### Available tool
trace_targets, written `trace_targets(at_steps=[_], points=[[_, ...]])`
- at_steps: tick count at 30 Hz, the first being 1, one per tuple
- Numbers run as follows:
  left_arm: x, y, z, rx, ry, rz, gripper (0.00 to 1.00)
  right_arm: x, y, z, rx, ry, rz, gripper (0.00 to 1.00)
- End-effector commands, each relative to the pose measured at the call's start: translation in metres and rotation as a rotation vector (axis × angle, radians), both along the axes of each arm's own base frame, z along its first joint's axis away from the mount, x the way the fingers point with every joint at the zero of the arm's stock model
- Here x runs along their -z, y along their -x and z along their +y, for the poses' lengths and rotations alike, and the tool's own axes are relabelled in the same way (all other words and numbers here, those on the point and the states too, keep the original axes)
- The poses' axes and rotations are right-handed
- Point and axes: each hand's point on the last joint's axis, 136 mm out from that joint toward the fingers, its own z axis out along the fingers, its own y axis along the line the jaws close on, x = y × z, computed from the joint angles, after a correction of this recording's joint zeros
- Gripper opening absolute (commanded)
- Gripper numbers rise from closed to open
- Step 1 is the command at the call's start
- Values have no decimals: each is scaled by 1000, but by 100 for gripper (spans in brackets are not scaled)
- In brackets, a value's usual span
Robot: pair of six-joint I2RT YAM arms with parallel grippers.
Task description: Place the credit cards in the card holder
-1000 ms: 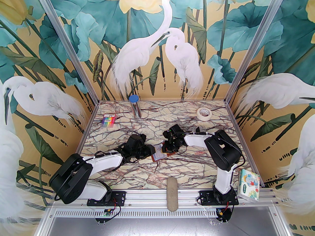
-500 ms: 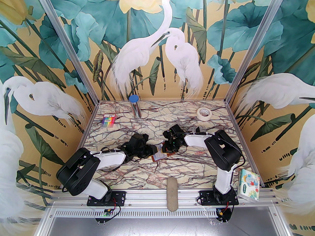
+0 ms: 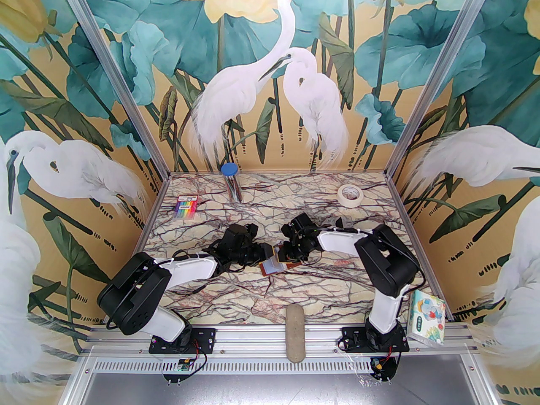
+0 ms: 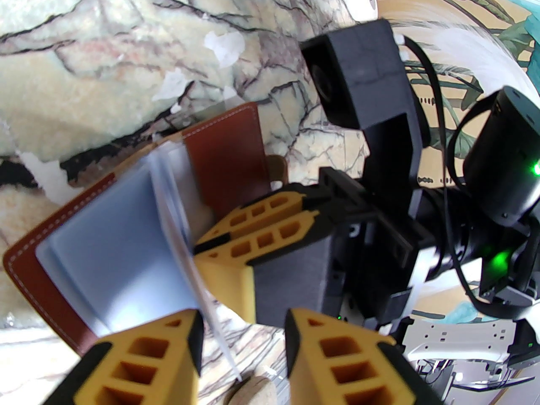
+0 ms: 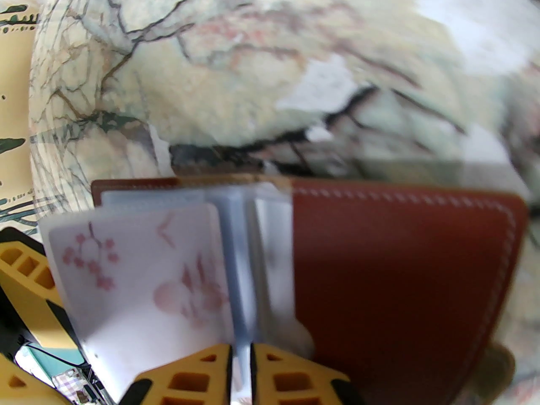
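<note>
Top view isn't much help: both arms crowd over the holder (image 3: 270, 267), which lies open mid-table (image 3: 295, 298). The right wrist shot is blurry, and the pale card (image 5: 139, 276) with pink blossoms has its lower corner hidden. The right gripper (image 5: 241, 349) is pinched nearly closed on a bluish sleeve (image 5: 240, 268). The left gripper (image 4: 242, 323) is partway open with a clear sleeve edge (image 4: 211, 306) between its fingers. Can't tell if it touches.

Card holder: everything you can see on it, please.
The card holder is reddish-brown leather with pale stitching, spread open near the middle of the marble table. Pale bluish clear sleeves fan up from its spine. The right gripper pinches one sleeve's edge; a whitish card with pink blossoms lies against the sleeves.
</note>
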Motion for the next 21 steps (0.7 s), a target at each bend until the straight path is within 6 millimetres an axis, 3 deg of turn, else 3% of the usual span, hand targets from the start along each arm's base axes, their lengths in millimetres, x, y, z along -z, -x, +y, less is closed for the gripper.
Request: trace_targets(at_steps=[1,11,21], points=[[-9,-3,-9,26,18,-17,39,-15,-2,-11,38,25,-25,20],[-10,-6,-24,58,4,-23,39,-32,-15,-27,99,18,-64,25],[0,-9,-39,88,-16,-9,39,-32,-20,-58,192,46,-73,25]])
